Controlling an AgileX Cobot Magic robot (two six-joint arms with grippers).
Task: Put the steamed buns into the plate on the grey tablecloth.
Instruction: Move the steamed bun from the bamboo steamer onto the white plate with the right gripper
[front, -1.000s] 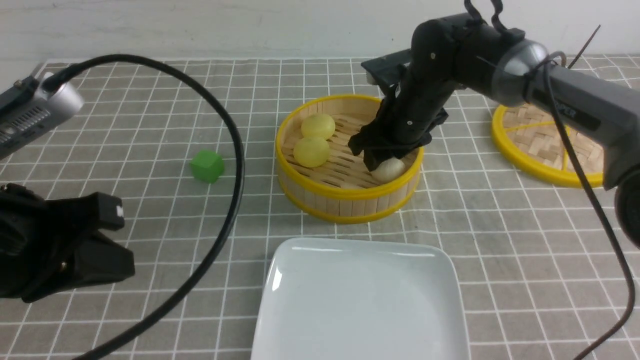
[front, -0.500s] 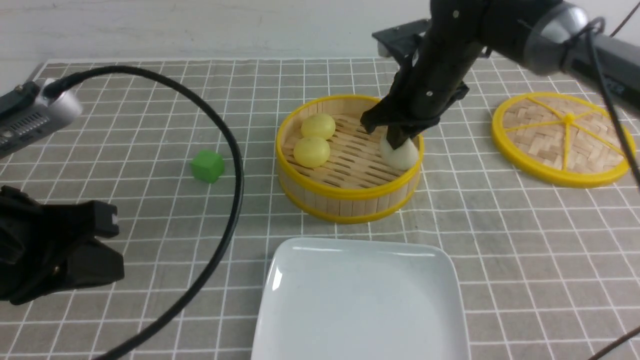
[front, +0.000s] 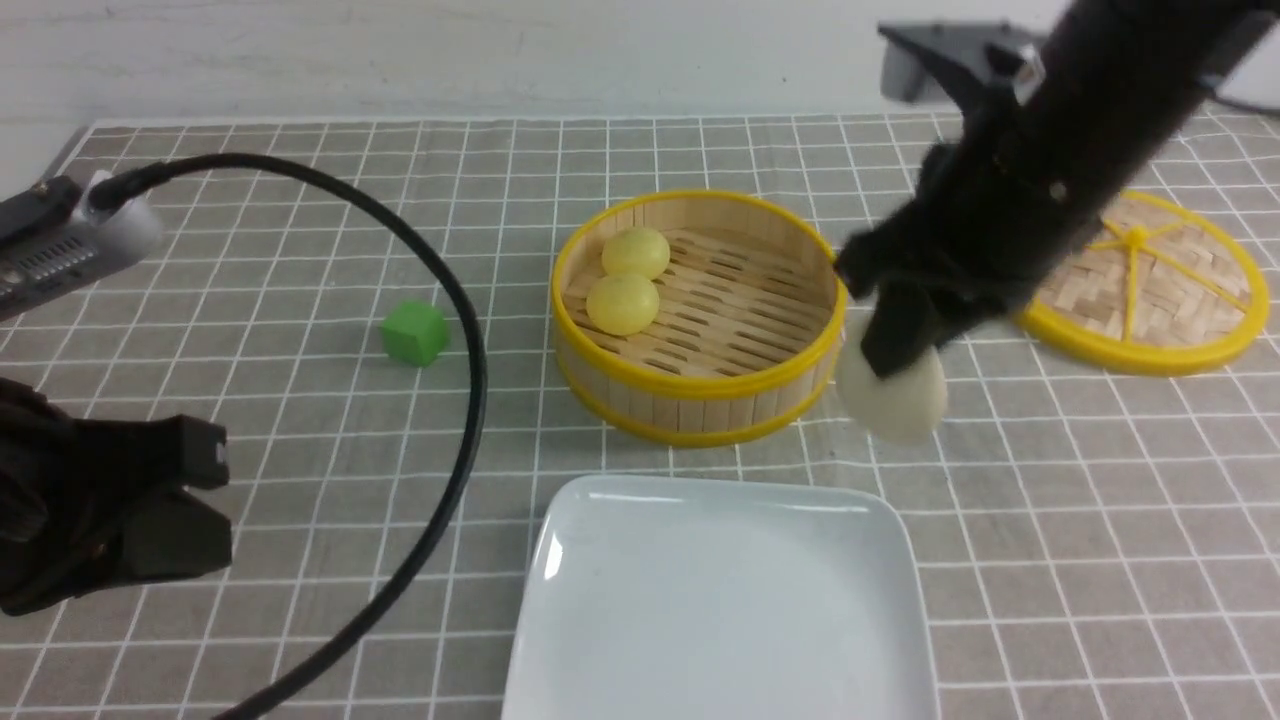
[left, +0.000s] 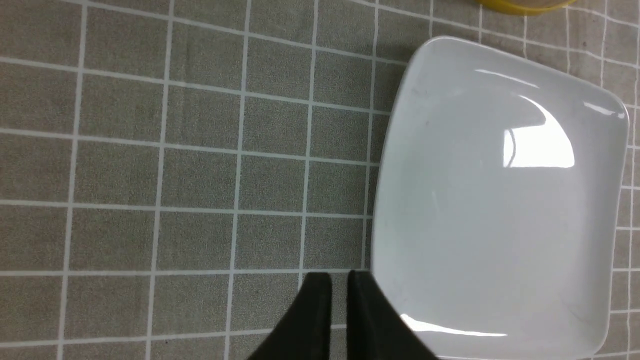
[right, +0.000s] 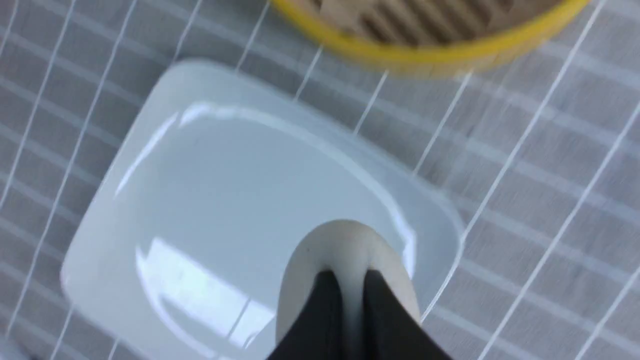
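Observation:
My right gripper (front: 893, 345) is shut on a beige-white steamed bun (front: 892, 398), which hangs in the air just right of the steamer and above the grey tablecloth (front: 300, 250). In the right wrist view the bun (right: 345, 247) is pinched between the fingertips of that gripper (right: 352, 280), over a corner of the white square plate (right: 225, 200). Two pale yellow buns (front: 636, 252) (front: 622, 303) lie in the steamer. The plate (front: 600, 495) sits at the front centre with nothing on it. My left gripper (left: 339, 282) is shut and holds nothing, well above the table, far to the left of the plate (left: 500, 200).
The bamboo steamer basket (front: 690, 390) stands behind the plate. Its woven lid (front: 1150, 300) lies at the right. A green cube (front: 414, 332) sits left of the steamer. A black cable (front: 470, 380) loops over the left side.
My right gripper closed on the beige-white bun, lifted it out of the steamer and carried it right and toward the plate. The left arm barely shifted.

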